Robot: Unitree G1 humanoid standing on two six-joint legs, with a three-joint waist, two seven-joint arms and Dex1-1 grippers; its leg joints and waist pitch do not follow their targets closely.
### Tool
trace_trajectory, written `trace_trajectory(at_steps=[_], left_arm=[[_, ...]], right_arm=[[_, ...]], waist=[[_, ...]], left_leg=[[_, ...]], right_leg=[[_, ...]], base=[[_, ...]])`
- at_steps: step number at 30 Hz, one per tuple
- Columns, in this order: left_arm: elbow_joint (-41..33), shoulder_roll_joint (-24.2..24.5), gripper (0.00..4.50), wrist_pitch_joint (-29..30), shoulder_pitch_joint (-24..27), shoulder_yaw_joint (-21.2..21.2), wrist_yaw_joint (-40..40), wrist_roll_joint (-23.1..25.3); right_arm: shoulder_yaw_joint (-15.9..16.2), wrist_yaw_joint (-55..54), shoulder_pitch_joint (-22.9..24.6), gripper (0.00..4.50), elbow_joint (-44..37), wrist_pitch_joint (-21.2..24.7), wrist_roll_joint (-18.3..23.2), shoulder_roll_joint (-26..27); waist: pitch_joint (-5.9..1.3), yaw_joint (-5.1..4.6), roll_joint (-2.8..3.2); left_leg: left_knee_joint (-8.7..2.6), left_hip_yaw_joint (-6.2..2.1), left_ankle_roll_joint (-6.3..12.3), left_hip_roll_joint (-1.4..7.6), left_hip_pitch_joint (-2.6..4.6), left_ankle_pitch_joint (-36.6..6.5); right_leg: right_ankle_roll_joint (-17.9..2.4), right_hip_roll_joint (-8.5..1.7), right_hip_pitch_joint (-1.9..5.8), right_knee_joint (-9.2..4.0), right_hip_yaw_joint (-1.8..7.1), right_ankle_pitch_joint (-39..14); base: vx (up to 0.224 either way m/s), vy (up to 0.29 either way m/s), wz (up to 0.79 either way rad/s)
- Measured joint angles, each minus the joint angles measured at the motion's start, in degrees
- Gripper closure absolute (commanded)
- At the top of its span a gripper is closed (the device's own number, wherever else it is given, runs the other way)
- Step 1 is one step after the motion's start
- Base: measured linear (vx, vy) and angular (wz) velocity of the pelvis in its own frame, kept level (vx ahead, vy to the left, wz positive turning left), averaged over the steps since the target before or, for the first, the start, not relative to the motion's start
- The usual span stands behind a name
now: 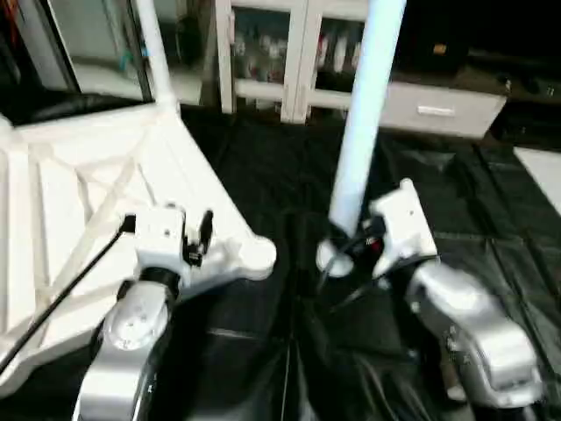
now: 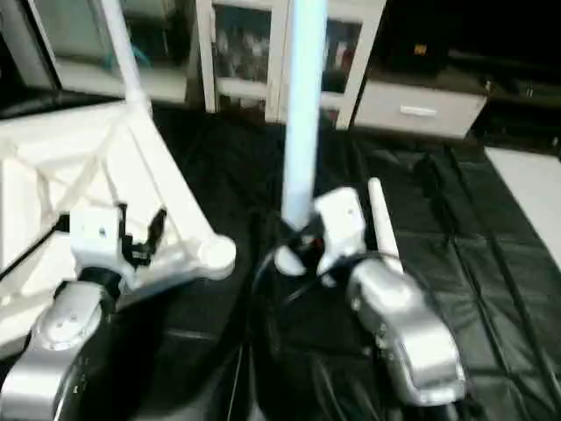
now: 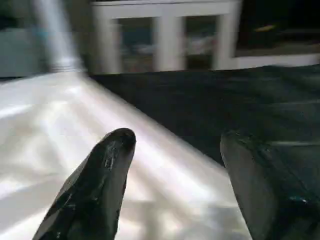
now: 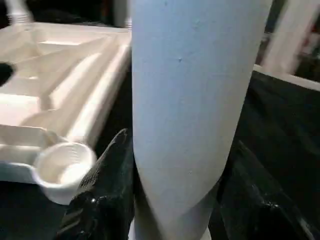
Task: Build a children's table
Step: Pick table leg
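The white tabletop [image 1: 61,184] lies upside down on the left, ribbed underside up. One white leg [image 1: 151,44] stands in its far corner. Its near corner socket [image 1: 255,254] is empty and faces up. My left gripper [image 1: 188,226] hovers open over the tabletop's edge near that socket, holding nothing; its black fingers [image 3: 107,165] are spread above the white plastic. My right gripper [image 1: 349,250] is shut on the lower end of a second leg [image 1: 359,132], held nearly upright just right of the empty socket [image 4: 62,170]. The leg [image 4: 190,100] sits between the two fingers.
Black sheeting [image 1: 491,228] covers the work surface. A white glass-door cabinet [image 1: 298,53] stands behind it. A white tapered rod [image 2: 383,224] lies beside my right wrist. A white panel [image 1: 545,175] shows at the right edge.
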Motion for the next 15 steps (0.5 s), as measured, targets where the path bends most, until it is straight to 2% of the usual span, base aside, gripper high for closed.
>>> trace_trajectory(at_steps=[2, 4, 6, 8, 9, 15], left_arm=[[0.0, 2.6, 0.95, 0.7, 0.5, -0.8, -5.0, -3.0], [0.7, 6.8, 0.6, 1.3, 0.4, -0.8, -10.5, -4.8], [4.4, 11.8, 0.48, 1.1, -1.6, -1.0, -17.7, -5.8], [6.5, 13.5, 0.4, 0.9, -2.3, -0.6, -21.0, -5.9], [8.0, 14.0, 0.15, 1.0, -3.0, -0.7, -23.4, -6.4], [18.4, 19.6, 0.02, -0.3, -10.7, -3.6, -32.6, -6.5]], right_arm=[[-1.1, 0.3, 0.6, 2.66, 0.0, 0.1, 0.7, 0.0], [-1.9, 1.4, 0.8, 2.66, 0.0, 0.2, 2.1, -0.1], [-2.0, 3.1, 0.6, 2.66, 0.0, 0.2, 3.6, -0.7], [-2.0, 3.9, 0.5, 2.66, 0.0, 0.0, 4.3, -1.1], [-2.1, 4.3, 0.3, 2.66, 0.2, 0.0, 4.3, -1.3], [-3.5, 6.4, -2.9, 2.66, 2.3, -2.1, 4.4, -2.7]], waist=[[0.2, -0.12, 0.02], [0.44, -0.46, 0.32], [0.69, -0.48, 0.56], [0.83, -0.51, 0.75], [0.91, -0.43, 0.82], [1.1, -0.52, 0.51]], left_leg=[[-0.59, 0.7, -0.31, 0.63, 0.08, 0.4], [-0.61, 1.06, -0.46, 1.09, 0.11, 0.4], [-0.63, 1.86, -0.6, 1.79, 0.26, 0.5], [-0.66, 2.41, -0.7, 2.25, 0.43, 0.6], [-0.66, 2.6, -0.81, 2.41, 0.48, 0.6], [-0.87, 2.83, -0.82, 2.58, 0.8, 0.6]], right_leg=[[-0.7, 0.06, -0.02, -0.3, -0.13, 0.2], [-1.2, 0.06, 0.03, -0.33, -0.55, 0.7], [-1.7, 0.06, 0.09, -0.27, -0.81, 1.0], [-1.7, 0.05, 0.1, -0.27, -0.87, 1.0], [-1.7, 0.05, 0.13, -0.26, -0.91, 1.0], [-1.7, 0.02, -0.04, -0.42, -0.93, 1.0]], base=[[0.0, 0.0, 0.0], [-0.092, -0.026, 0.0], [-0.102, -0.021, 0.04], [-0.102, -0.023, 0.03], [-0.095, -0.013, -0.01], [-0.065, -0.007, 0.0]])
